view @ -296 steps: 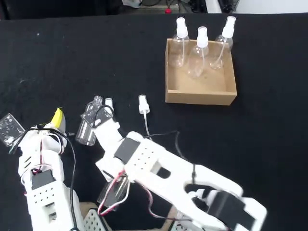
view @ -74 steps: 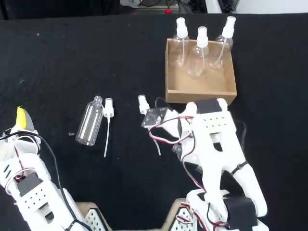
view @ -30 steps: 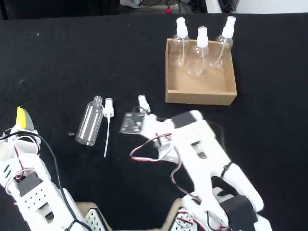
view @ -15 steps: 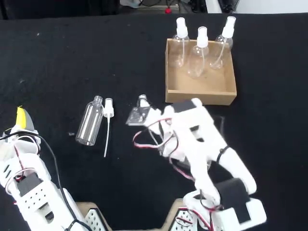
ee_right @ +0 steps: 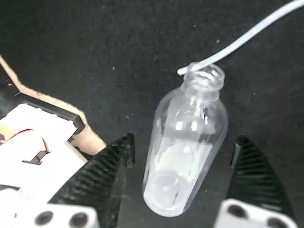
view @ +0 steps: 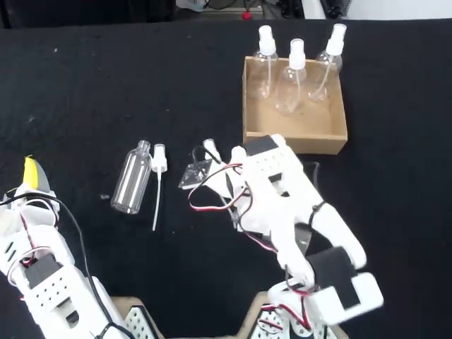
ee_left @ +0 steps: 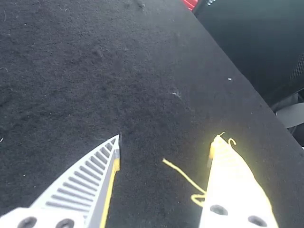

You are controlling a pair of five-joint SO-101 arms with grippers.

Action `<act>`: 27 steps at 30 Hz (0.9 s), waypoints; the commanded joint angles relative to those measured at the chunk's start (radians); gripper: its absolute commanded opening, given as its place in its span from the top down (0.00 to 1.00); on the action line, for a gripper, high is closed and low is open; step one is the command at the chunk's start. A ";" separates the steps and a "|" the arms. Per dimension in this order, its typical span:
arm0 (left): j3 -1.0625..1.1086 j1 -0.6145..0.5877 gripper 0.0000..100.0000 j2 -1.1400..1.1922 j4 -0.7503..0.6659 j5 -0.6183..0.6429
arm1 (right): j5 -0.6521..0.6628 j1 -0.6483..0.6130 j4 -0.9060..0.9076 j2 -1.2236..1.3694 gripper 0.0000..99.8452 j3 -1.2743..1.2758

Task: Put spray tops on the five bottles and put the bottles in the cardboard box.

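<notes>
The right gripper (ee_right: 184, 138), jaws apart, is straddling the uncapped bottle (ee_right: 183, 156), whose long axis is running between them. The left gripper (ee_left: 167, 137), jaws apart, is hanging farther off.

Black cloth table (view: 85, 85); red object (view: 246, 15) beyond far edge.

Bright, even light from above falls on the black cloth (view: 85, 85), which soaks it up and shows almost no shadows in the high view. The white arm shells (view: 282, 187) come out very bright, close to washed out. In the right wrist view, the clear bottle (ee_right: 183, 142) carries small white glints on its shoulder and base. In the left wrist view, the room beyond the table edge is dim.
</notes>
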 commanded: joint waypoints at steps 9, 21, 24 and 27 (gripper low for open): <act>-0.030 0.019 0.71 -0.014 -0.028 -0.005 | -0.026 0.015 -0.144 0.024 0.70 0.018; -0.030 0.019 0.71 -0.014 -0.028 -0.005 | -0.034 0.021 -0.133 0.019 0.70 0.053; -0.030 0.019 0.71 -0.014 -0.028 -0.005 | -0.187 0.017 -0.097 0.022 0.70 0.010; -0.030 0.019 0.71 -0.014 -0.028 -0.005 | -0.382 0.023 -0.092 0.027 0.70 -0.030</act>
